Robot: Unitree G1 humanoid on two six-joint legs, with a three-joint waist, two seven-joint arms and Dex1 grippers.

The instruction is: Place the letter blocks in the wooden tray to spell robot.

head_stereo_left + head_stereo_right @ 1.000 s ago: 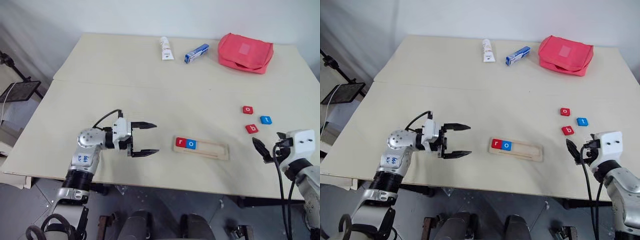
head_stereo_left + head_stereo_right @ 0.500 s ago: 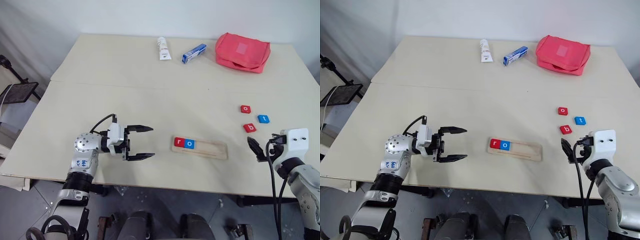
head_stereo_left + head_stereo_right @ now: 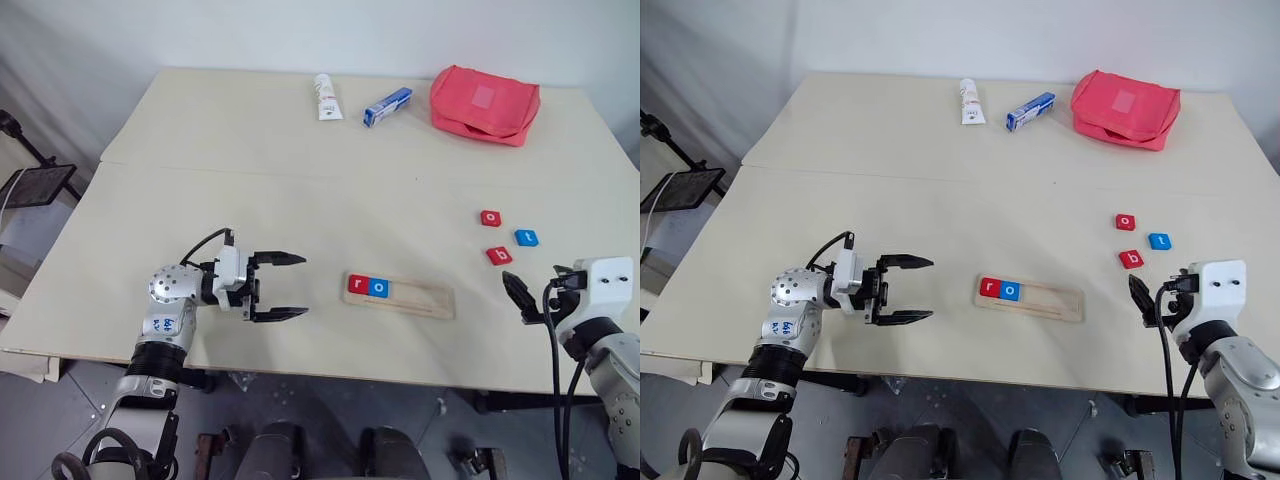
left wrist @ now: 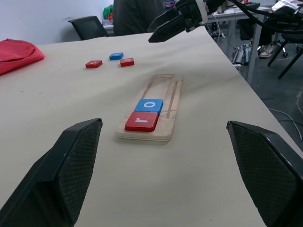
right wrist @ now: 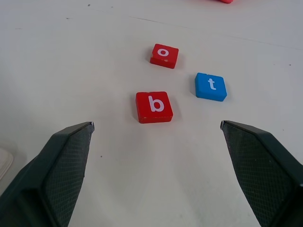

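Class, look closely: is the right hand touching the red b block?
Apart. The right wrist view shows the red b block on bare table beyond the open right hand.

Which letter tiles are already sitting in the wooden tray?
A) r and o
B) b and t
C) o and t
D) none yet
A: the wooden tray holds a red r tile and a blue o tile side by side at its left end, while the red b tile, the blue t tile and the red o tile lie loose on the table off to the right.
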